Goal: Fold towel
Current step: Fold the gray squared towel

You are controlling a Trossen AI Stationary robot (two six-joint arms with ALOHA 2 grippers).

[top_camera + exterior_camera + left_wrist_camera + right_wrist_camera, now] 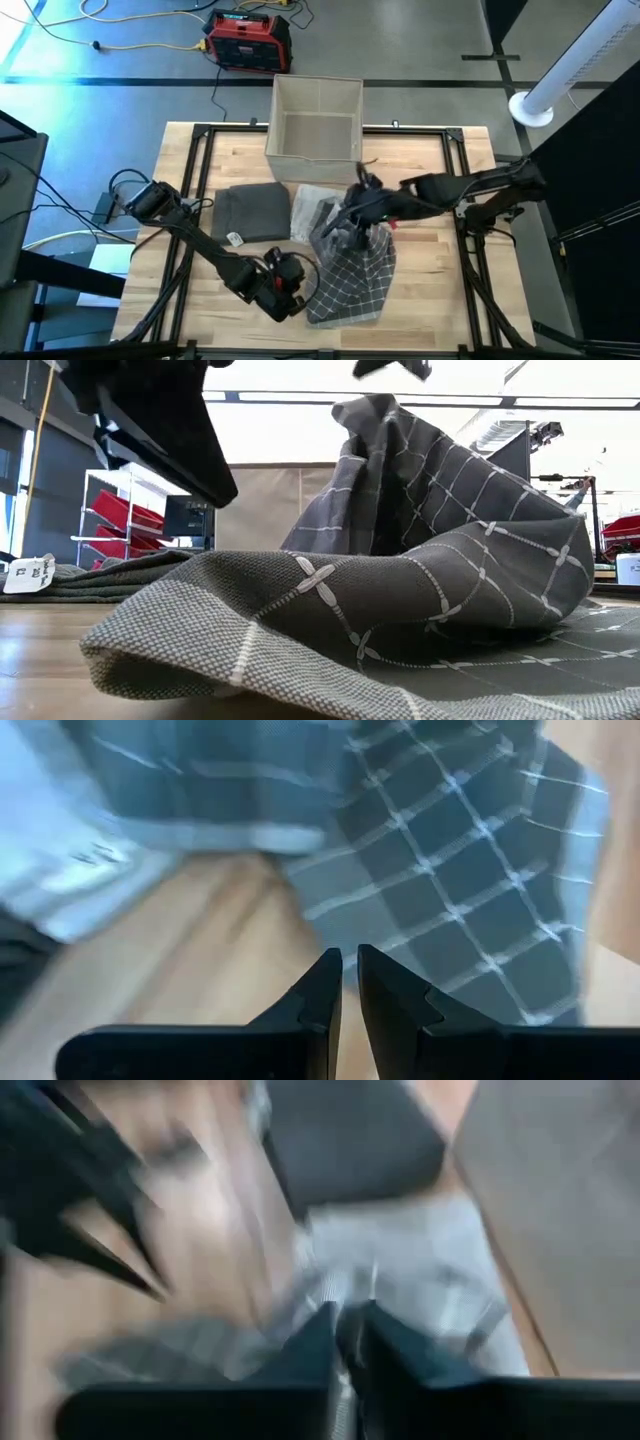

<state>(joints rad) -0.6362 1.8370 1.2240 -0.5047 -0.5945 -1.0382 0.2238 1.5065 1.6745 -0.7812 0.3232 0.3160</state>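
A wooden counter (420, 300) seen from above, with two dark robot arms reaching in from either side. Just right of centre lies a grey checked towel (350, 280), rumpled and only partly spread. The right end effector (357, 232), at the middle of the frame, is clenched on the towel's upper edge and lifts it into a peak; the low view shows the cloth rising like a tent from a flat lower portion. The left end effector (290, 293), at lower centre, sits beside the towel's left edge with its fingers nearly closed on nothing that can be seen.

The fold looks barely begun: no neat crease or squared shape shows, so laying the lifted edge over and flattening appear to remain. To the left of the towel rests a dark grey cloth (252, 212), already folded into a square, and between them a paler crumpled cloth (312, 213).

At top centre stands a beige open bin (316, 120); it appears to hold nothing.
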